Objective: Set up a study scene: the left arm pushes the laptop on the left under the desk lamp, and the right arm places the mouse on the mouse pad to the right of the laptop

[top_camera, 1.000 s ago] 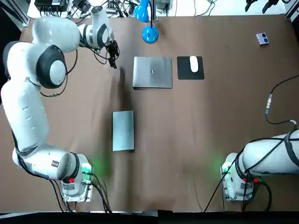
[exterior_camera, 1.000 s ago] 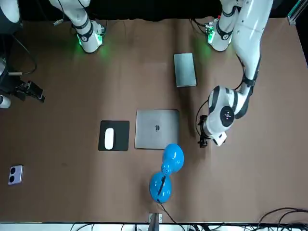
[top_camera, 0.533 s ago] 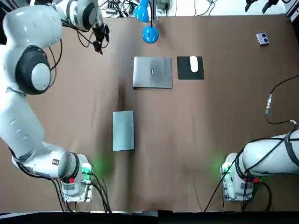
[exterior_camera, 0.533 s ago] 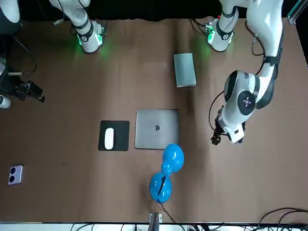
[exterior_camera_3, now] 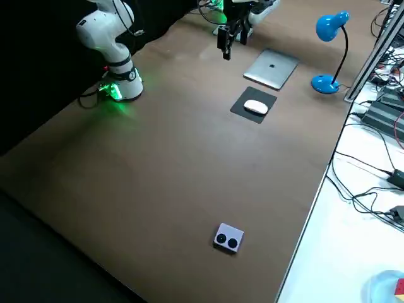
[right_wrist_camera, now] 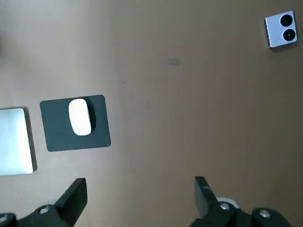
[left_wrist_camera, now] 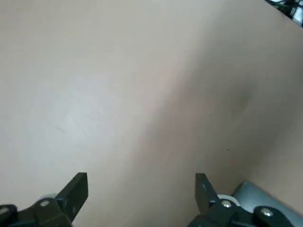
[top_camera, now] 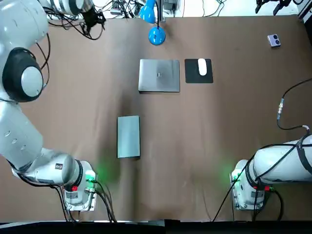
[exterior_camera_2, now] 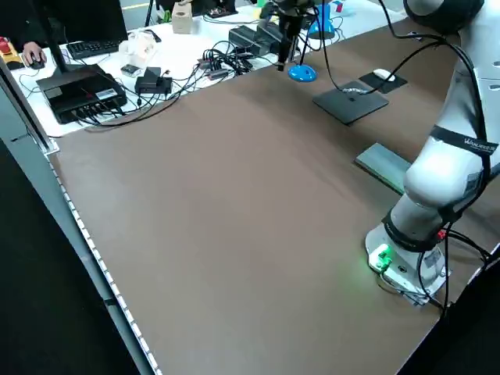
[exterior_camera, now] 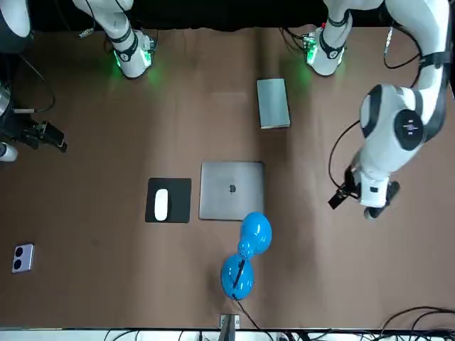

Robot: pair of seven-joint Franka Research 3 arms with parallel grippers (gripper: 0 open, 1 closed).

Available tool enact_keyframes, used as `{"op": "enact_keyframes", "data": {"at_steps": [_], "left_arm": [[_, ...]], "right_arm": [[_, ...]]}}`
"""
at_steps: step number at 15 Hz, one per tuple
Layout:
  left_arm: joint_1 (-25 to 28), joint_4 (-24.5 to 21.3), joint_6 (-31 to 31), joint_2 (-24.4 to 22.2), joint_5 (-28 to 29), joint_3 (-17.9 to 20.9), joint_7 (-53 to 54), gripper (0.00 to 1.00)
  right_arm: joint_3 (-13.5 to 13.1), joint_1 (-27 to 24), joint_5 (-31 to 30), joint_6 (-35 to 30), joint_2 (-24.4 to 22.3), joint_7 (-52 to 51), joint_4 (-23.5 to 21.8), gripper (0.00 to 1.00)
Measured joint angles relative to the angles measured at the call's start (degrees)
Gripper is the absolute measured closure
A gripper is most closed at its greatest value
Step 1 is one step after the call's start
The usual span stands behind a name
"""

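The closed silver laptop lies flat just in front of the blue desk lamp. To its right sits the black mouse pad with the white mouse resting on it. My left gripper hangs open and empty over the far left part of the table, well away from the laptop; its wrist view shows only bare brown tabletop between the fingers. My right gripper is open, held high, and looks down on the mouse and pad.
A grey closed book-like slab lies in the near middle of the table. A small purple-white device sits at the far right corner. Cables and boxes crowd the white bench beyond the far edge.
My left arm has swung away from the laptop's left side toward the far left corner of the table. Laptop, mouse and pad have not moved.
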Motion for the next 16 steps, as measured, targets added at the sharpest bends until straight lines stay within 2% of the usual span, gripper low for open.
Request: {"op": "enact_keyframes", "data": {"at_steps": [3, 7, 9, 13, 16], "left_arm": [[4.21, 1.50, -1.66, -0.70, -0.23, -0.04, 14.90, 0.00], [5.84, 3.44, -8.92, -4.40, -0.23, -0.06, 30.58, 0.00], [6.32, 4.67, -12.06, -5.52, -0.23, -0.07, 34.84, 0.00], [6.51, 7.13, -12.93, -7.13, -0.22, -0.03, 40.23, 0.00], [6.65, 7.70, -13.15, -9.60, -0.22, 0.05, 41.41, 0.00]], "right_arm": [[-0.12, -0.27, 0.00, 0.00, 0.01, 0.00, -0.04, 0.00], [-0.19, -0.57, 0.00, -0.12, 0.01, 0.00, -0.07, 0.00], [-0.18, -0.57, 0.00, -0.83, -0.07, -0.01, 0.05, 0.00], [-0.16, -0.57, 0.00, -2.34, -0.59, -0.05, 0.75, 0.00], [-0.25, -0.71, -0.01, -2.91, -0.68, -0.88, 3.16, 0.00]]}}
